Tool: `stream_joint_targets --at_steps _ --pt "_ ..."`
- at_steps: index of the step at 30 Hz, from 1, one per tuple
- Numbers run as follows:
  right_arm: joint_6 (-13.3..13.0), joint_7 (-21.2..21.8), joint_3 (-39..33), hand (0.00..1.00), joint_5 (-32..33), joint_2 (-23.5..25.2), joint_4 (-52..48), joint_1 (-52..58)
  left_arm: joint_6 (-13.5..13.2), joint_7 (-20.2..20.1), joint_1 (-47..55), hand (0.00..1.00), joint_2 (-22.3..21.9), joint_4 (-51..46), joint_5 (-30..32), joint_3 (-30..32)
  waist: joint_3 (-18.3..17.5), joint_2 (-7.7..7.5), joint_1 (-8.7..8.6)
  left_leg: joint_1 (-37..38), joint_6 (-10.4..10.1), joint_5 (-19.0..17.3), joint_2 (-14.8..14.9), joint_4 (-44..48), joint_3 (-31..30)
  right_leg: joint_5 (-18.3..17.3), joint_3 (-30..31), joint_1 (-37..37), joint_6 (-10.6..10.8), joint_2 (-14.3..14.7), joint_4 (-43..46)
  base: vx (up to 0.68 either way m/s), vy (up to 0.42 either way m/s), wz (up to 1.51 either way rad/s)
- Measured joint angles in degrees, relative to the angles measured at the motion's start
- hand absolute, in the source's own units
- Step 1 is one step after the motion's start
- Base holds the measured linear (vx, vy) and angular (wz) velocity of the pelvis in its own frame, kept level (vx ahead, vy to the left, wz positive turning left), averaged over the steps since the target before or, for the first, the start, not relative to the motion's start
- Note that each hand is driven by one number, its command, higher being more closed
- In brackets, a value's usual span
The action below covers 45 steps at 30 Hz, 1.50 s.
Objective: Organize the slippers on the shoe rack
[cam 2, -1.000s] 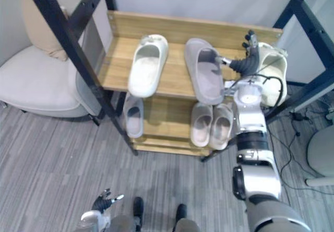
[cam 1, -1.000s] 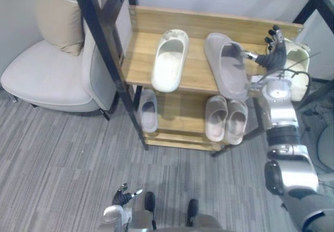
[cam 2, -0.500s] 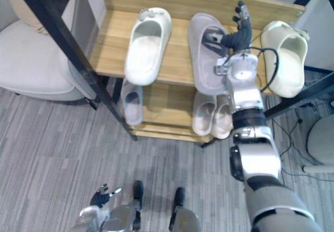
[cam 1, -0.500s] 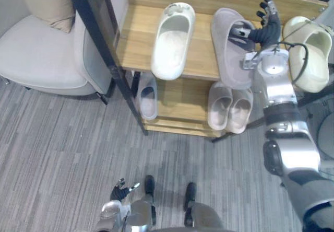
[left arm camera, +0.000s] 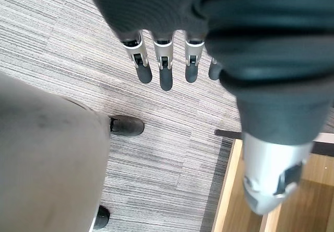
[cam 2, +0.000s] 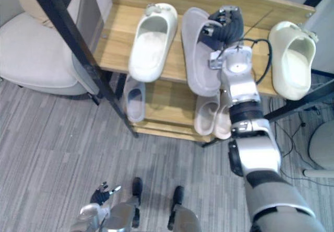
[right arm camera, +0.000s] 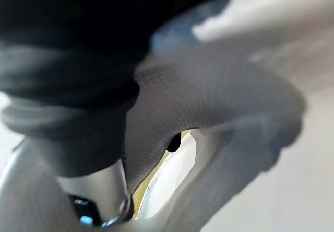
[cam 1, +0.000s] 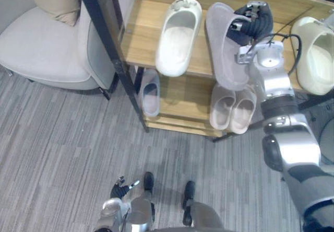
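A long grey slipper (cam 1: 222, 54) lies on the top shelf of the wooden shoe rack (cam 1: 141, 38), its near end hanging over the front edge. My right hand (cam 1: 253, 20) is at its far end, fingers curled over the strap, still closing on it. The right wrist view shows the slipper's (right arm camera: 209, 85) ribbed grey surface close under that hand. A cream slipper (cam 1: 177, 36) lies to its left, and another cream slipper (cam 1: 315, 54) to its right. My left hand (cam 1: 122, 187) hangs low over the carpet with straight fingers (left arm camera: 164, 70), open.
The lower shelf holds a small grey slipper (cam 1: 150, 93) at the left and a beige pair (cam 1: 232, 106) at the right. A black slanted post (cam 1: 109, 49) runs along the rack's left side. A pale armchair (cam 1: 47, 49) with a cushion stands left of it.
The whole picture has shifted, so the camera moved. My right hand's fingers went from straight above the shelf to curled over the grey slipper's strap.
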Motion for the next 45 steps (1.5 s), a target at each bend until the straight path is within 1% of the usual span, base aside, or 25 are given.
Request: stream_joint_targets --at_steps 7,9,10,11,12,14,15,18,20,21,23,24,25,28,32,33,36,38,39,40,41,42,43,44,45 --pt "-1.31 0.2 -0.33 1.0 -0.04 0.13 -10.73 10.04 0.09 -0.08 0.17 0.0 0.01 0.02 0.26 -0.04 -0.04 -0.08 -0.26 1.78 -0.06 -0.04 -0.12 -0.03 0.36 -0.01 0.07 1.62 0.02 0.01 0.08 -0.01 0.003 -0.01" --pt "-1.62 0.36 -0.7 1.0 -0.12 0.32 -16.17 14.66 0.13 -0.11 0.31 0.0 0.03 0.01 0.3 -0.03 -0.1 -0.17 -0.51 1.95 -0.04 -0.01 -0.2 -0.04 0.39 -0.03 0.18 1.7 0.05 -0.02 0.08 -0.04 0.012 -0.04" --pt "-1.61 0.35 -0.78 1.0 -0.12 0.35 -17.35 15.56 0.14 -0.12 0.34 0.0 0.04 0.02 0.32 -0.03 -0.12 -0.2 -0.58 1.97 -0.07 0.01 -0.2 -0.04 0.41 -0.04 0.18 1.71 0.06 -0.03 0.07 -0.04 0.008 -0.02" --pt "-1.72 0.36 -1.06 1.0 -0.12 0.55 -20.96 18.62 0.15 -0.15 0.56 0.0 0.13 0.01 0.34 -0.02 -0.22 -0.35 -1.02 1.99 -0.08 0.09 -0.25 -0.04 0.37 -0.09 0.18 1.76 0.13 -0.06 0.06 0.0 0.0 0.0" --pt "-1.72 0.36 -1.19 1.0 -0.12 0.68 -21.81 19.26 0.16 -0.17 0.62 0.0 0.16 0.01 0.36 -0.02 -0.24 -0.38 -1.16 2.0 -0.08 0.12 -0.26 -0.04 0.34 -0.1 0.18 1.79 0.15 -0.07 0.05 -0.03 0.009 0.02" --pt "-2.47 0.34 -3.15 1.0 -0.05 3.29 -27.45 24.57 0.21 -0.35 1.03 0.0 0.43 0.05 0.78 -0.03 -0.5 -0.61 -2.01 2.15 -0.07 0.24 -0.31 -0.02 0.37 -0.14 0.21 1.92 0.21 -0.11 -0.08 0.0 0.0 0.0" --pt "-2.57 0.34 -3.16 1.0 -0.05 3.33 -28.13 25.3 0.22 -0.4 1.02 0.0 0.45 0.04 0.97 -0.05 -0.52 -0.62 -2.07 2.18 -0.08 0.24 -0.32 -0.03 0.38 -0.14 0.22 1.94 0.21 -0.11 -0.08 -0.02 0.006 -0.04" --pt "-3.54 1.0 -3.16 1.0 0.3 4.02 -31.35 30.08 0.3 -0.66 1.07 0.0 0.59 0.75 2.6 -0.11 -1.77 -0.9 -2.4 2.37 -0.08 0.29 -0.27 -0.01 0.37 -0.14 0.25 2.13 0.21 -0.07 -0.18 0.0 0.0 0.0" --pt "-3.7 1.73 -3.07 1.0 1.42 4.93 -34.44 32.99 0.41 -0.79 1.28 0.0 0.64 1.13 3.18 -0.54 -2.98 -0.95 -2.46 2.56 -0.08 0.29 -0.2 -0.01 0.24 -0.15 0.27 2.48 0.23 -0.09 -0.37 0.01 0.001 0.03" --pt "-3.75 2.02 -3.07 1.0 2.01 5.15 -35.57 33.62 0.42 -0.82 1.29 0.0 0.63 1.12 3.28 -0.54 -2.99 -0.94 -2.56 2.79 -0.08 0.29 0.02 -0.01 0.24 -0.16 0.27 2.77 0.23 -0.1 -0.4 0.0 0.0 0.0" --pt "-4.77 3.36 -2.95 1.0 2.56 6.65 -41.38 36.42 0.52 -1.29 1.77 0.0 0.62 1.15 4.33 -0.63 -4.11 -0.95 -2.8 3.04 -0.08 0.25 0.04 -0.02 0.24 -0.16 0.29 3.07 0.24 -0.14 -0.44 0.0 0.0 0.0" --pt "-5.04 3.52 -2.88 1.0 2.57 6.84 -42.42 36.87 0.55 -1.39 1.81 0.0 0.62 1.17 4.52 -0.63 -4.28 -0.93 -2.82 3.05 -0.08 0.25 0.05 -0.02 0.25 -0.16 0.3 3.07 0.24 -0.14 -0.44 -0.03 0.008 -0.01" --pt "-5.99 4.32 -2.61 1.0 2.66 7.16 -44.74 38.05 0.61 -1.47 1.91 0.0 0.6 1.2 4.89 -0.65 -4.92 -0.91 -2.88 3.06 -0.08 0.26 0.07 -0.02 0.27 -0.16 0.34 3.07 0.24 -0.15 -0.4 0.0 0.0 0.0" --pt "-6.74 5.55 -1.05 1.0 2.79 7.17 -48.27 40.8 0.75 -1.5 2.25 0.0 0.6 1.9 4.94 -0.71 -6.01 -0.92 -2.96 3.76 -0.08 0.25 0.08 -0.03 0.28 -0.19 0.38 3.68 0.26 -0.17 -0.34 0.0 0.0 0.0" --pt "-7.58 8.57 3.73 1.0 2.83 7.32 -52.29 45.54 0.9 -1.59 3.21 0.0 0.62 2.21 6.11 -1.17 -8.16 -0.87 -3.24 4.05 -0.24 0.1 0.12 -0.2 0.3 -0.35 0.52 3.82 0.42 -0.21 -0.07 -0.02 0.005 0.0" --pt "-7.76 9.53 5.02 1.0 3.0 7.39 -53.3 46.75 0.94 -1.6 3.26 0.0 0.6 2.22 6.42 -1.18 -8.28 -0.83 -3.26 4.19 -0.65 -0.22 0.14 -0.34 0.3 -0.39 0.56 3.87 0.45 -0.2 0.02 -0.04 0.007 0.0" --pt "-8.17 11.06 8.04 1.0 4.37 7.66 -53.59 48.68 0.97 -1.61 3.34 0.0 0.6 2.25 7.11 -1.31 -8.66 -0.84 -3.28 4.36 -0.69 -0.25 0.19 -0.35 0.34 -0.49 0.71 3.91 0.47 -0.2 0.34 -0.01 0.003 -0.01" --pt "-8.17 12.73 12.23 1.0 4.36 7.67 -53.6 51.86 0.91 -1.63 3.37 0.0 0.78 2.25 7.16 -2.29 -8.74 -0.78 -3.18 4.87 -0.69 -0.28 0.16 -0.03 0.27 -1.43 0.73 3.73 0.58 -0.39 2.07 0.0 0.0 0.0" --pt "-8.16 12.95 12.68 1.0 4.36 7.65 -53.6 52.22 0.91 -1.63 3.37 0.0 0.79 2.25 7.2 -2.32 -8.74 -0.77 -3.18 4.89 -0.68 -0.28 0.15 -0.02 0.21 -1.56 0.7 3.67 0.58 -0.42 2.41 -0.01 0.009 0.08" --pt "-8.16 14.04 14.35 1.0 4.31 7.65 -53.59 53.79 0.89 -1.71 3.33 0.0 0.84 2.25 7.64 -2.4 -8.64 -0.68 -3.11 4.46 -0.63 -0.32 0.01 0.31 -0.18 -2.94 0.48 2.36 0.56 -0.79 5.01 -0.02 0.012 0.21" --pt "-8.16 14.48 15.71 1.0 4.29 7.59 -53.54 54.48 0.52 -1.75 2.94 0.0 1.2 2.15 7.78 -2.41 -8.25 -0.88 -3.12 1.58 -0.51 -1.39 -0.35 3.55 -0.84 -4.57 0.16 -0.47 0.48 -1.56 8.93 -0.03 0.012 0.23" --pt "-8.16 14.54 15.94 1.0 4.24 7.58 -53.53 54.44 0.34 -1.74 2.72 0.0 1.22 2.11 7.78 -2.41 -7.93 -0.93 -3.11 0.61 -0.4 -1.77 -0.42 4.77 -1.03 -4.91 0.04 -1.18 0.45 -1.8 9.9 -0.09 0.004 0.31" --pt "-8.16 14.62 16.46 1.0 4.18 7.53 -53.32 53.77 0.06 -1.71 1.03 0.0 1.23 2.1 7.71 -2.44 -6.03 -0.9 -2.88 -3.69 0.06 -3.52 -0.59 11.16 -1.6 -6.28 -0.25 -3.94 0.25 -2.52 13.88 -0.14 -0.005 0.32" --pt "-8.03 14.52 17.14 1.0 4.12 7.18 -52.93 52.52 -0.06 -1.65 -0.73 0.0 1.17 2.05 7.55 -2.76 -3.8 -0.18 -2.81 -8.02 0.19 -5.99 -0.49 17.81 -2.45 -7.68 -0.71 -6.41 0.11 -2.93 17.6 -0.12 -0.007 0.34" --pt "-8.01 14.51 17.37 1.0 4.04 6.91 -52.92 52.04 -0.12 -1.65 -1.42 0.0 1.13 2.03 7.53 -2.99 -2.94 0.12 -2.81 -9.31 0.11 -6.64 -0.41 19.64 -2.65 -8.18 -0.9 -7.22 0.01 -3.04 18.86 -0.17 0.001 0.28"
